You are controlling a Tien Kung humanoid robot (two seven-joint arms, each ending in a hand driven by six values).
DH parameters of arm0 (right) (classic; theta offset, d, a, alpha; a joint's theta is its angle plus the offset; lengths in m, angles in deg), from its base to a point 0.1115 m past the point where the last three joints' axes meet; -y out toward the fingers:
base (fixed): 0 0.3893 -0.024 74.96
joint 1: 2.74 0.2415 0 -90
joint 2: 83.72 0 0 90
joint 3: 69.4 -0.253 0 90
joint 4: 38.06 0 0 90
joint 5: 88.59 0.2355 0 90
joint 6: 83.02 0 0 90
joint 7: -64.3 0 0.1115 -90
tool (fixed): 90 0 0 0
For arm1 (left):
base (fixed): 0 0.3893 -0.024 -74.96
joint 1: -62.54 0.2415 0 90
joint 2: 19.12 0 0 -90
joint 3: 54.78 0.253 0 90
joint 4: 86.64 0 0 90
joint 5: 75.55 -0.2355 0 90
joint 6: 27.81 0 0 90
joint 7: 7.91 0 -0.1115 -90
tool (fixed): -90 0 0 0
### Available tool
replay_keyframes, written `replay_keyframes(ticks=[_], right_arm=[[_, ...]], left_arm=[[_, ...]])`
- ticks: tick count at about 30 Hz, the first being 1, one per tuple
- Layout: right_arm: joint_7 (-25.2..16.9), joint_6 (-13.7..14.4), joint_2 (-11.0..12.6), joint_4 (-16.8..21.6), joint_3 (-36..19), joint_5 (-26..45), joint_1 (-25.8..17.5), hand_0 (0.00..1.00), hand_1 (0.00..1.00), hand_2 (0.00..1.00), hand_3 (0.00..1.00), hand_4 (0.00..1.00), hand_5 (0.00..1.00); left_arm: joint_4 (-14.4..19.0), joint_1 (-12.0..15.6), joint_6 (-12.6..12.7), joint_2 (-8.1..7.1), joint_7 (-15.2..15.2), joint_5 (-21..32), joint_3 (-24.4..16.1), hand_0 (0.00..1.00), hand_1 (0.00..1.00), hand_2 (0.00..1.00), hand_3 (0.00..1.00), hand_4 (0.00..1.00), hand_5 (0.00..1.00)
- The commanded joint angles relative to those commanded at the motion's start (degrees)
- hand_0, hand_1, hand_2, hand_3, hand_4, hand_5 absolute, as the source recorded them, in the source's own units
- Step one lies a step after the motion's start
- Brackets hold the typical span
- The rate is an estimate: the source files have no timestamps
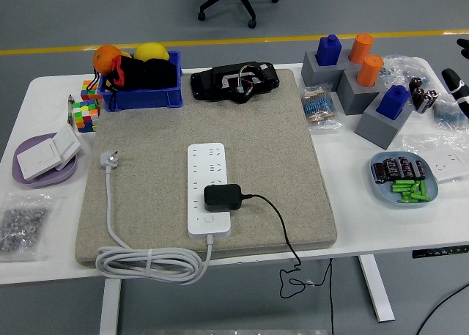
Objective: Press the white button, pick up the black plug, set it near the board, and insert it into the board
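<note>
Poking in at the far right edge, the right hand (pixel 459 86) shows only black fingertips; its grip cannot be told. The black plug (pixel 222 197) sits on the board (pixel 208 166).

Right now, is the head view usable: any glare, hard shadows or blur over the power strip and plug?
Head view: lighting is even and soft, with only faint shadows under the black plug and its cable; no glare on the white power strip; the beige mat and the clutter on the table look sharp. The right hand is cut off at the right edge, so its fingers cannot be judged.
</note>
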Motion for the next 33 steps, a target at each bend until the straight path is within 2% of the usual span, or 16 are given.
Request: replay_keyframes(ticks=[4,5,10,11,25,33], right_arm=[[0.0,-0.1,-0.3,0.0,0.2,-0.1,0.1,0.904,0.859,0.848,0.789,0.959,0.698],[0.0,-0.1,-0.3,0.0,0.2,-0.1,0.1,0.901,0.856,0.843,0.786,0.945,0.665],[-0.1,0.0,-0.7,-0.1,0.3,-0.1,-0.1,0.901,0.856,0.843,0.786,0.945,0.665],[-0.1,0.0,-0.8,-0.1,0.3,-0.1,-0.2,0.906,0.844,0.835,0.783,0.955,0.705],[0.1,-0.1,-1.0,-0.4,0.9,0.0,-0.4,0.903,0.838,0.821,0.781,0.944,0.681],[0.4,-0.2,-1.0,-0.3,0.5,-0.2,-0.2,0.899,0.827,0.82,0.779,0.942,0.666]], left_arm=[[0.0,-0.2,0.0,0.01,-0.1,0.8,0.6,0.825,0.789,0.749,0.792,0.576,0.48],[0.0,-0.2,0.0,0.03,-0.1,0.8,0.6,0.824,0.79,0.749,0.792,0.576,0.479],[0.0,-0.1,0.0,0.1,0.1,0.4,0.4,0.824,0.79,0.749,0.792,0.576,0.479],[0.0,0.0,0.0,0.1,0.1,0.3,0.3,0.824,0.791,0.749,0.792,0.576,0.478],[0.0,-0.2,0.1,-0.2,0.1,0.2,0.0,0.824,0.79,0.747,0.792,0.577,0.476],[0.0,-0.6,0.1,0.01,0.0,1.5,1.2,0.824,0.79,0.744,0.792,0.577,0.475]])
